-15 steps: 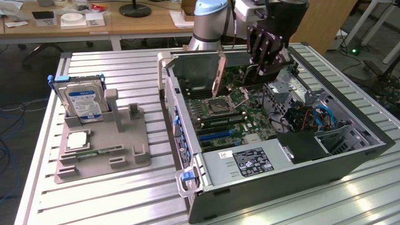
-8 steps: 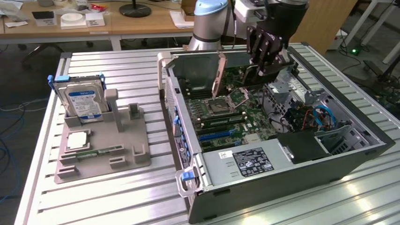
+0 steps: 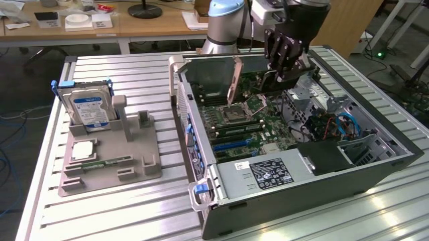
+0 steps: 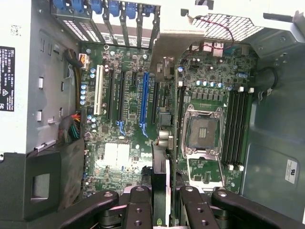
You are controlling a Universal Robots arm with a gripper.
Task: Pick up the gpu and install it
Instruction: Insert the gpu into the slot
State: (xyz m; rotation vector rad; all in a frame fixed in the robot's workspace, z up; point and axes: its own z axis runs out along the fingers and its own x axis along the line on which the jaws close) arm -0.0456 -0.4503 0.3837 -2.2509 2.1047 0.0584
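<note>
The end effector [image 3: 287, 74] is closed on the gpu [image 3: 254, 83], pinching the dark card between its fingers [image 4: 141, 202]; the card stands on edge inside the open computer case [image 3: 302, 201], over the motherboard [image 3: 248, 128], its long metal bracket toward the exterior view's left; in the wrist view the gpu [image 4: 161, 179] appears edge-on between the blue slot [image 4: 144, 102] and the processor socket [image 4: 204, 131]; whether it touches the board I cannot tell; well apart on the slatted desk [image 3: 120, 216], a hard drive [image 3: 90, 108] stands in a grey holder [image 3: 114, 160].
</note>
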